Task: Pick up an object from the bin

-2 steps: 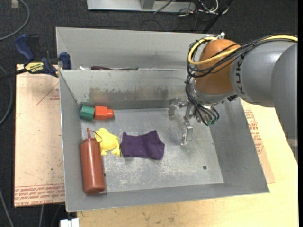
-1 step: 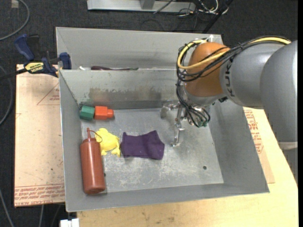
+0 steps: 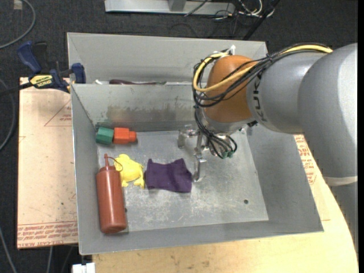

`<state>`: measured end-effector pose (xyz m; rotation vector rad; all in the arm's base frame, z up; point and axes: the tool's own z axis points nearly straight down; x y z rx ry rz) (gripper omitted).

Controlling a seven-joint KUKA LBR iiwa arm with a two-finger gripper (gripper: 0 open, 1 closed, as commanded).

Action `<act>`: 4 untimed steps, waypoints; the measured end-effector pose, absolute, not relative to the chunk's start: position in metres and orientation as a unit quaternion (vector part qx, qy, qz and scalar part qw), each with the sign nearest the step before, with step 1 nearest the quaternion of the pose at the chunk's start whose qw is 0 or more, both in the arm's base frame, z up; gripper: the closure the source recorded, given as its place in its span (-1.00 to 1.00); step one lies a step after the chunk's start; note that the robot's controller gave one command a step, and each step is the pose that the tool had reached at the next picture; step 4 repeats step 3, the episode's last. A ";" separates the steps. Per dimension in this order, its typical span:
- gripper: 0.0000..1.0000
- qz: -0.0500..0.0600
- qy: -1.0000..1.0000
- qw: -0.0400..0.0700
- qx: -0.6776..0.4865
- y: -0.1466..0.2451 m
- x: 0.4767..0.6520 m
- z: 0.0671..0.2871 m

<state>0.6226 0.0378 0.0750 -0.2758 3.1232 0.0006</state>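
Camera view: claw (image 3: 198,173) sits low at the right edge of a crumpled purple cloth (image 3: 166,176), mid-floor of the scuffed grey metal bin (image 3: 233,206); its opening cannot be told. Left of the cloth are a lumpy yellow toy (image 3: 130,171), a smooth red squeeze bottle (image 3: 111,201) and a green-and-orange block (image 3: 115,135). Lettering on the grey arm (image 3: 296,92) is partly legible: "KU".

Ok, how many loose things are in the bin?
4: green-and-orange block back left, red bottle front left, yellow toy beside it, purple cloth by the tool. The arm may hide more.
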 end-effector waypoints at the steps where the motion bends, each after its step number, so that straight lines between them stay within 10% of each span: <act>1: -1.00 0.003 0.997 0.005 -0.079 0.061 0.593 0.072; 2: -1.00 0.000 0.990 0.005 -0.138 0.101 0.596 0.071; 3: -1.00 0.002 0.987 0.006 -0.163 0.115 0.548 0.071; 4: -1.00 0.002 0.987 0.006 -0.163 0.115 0.548 0.071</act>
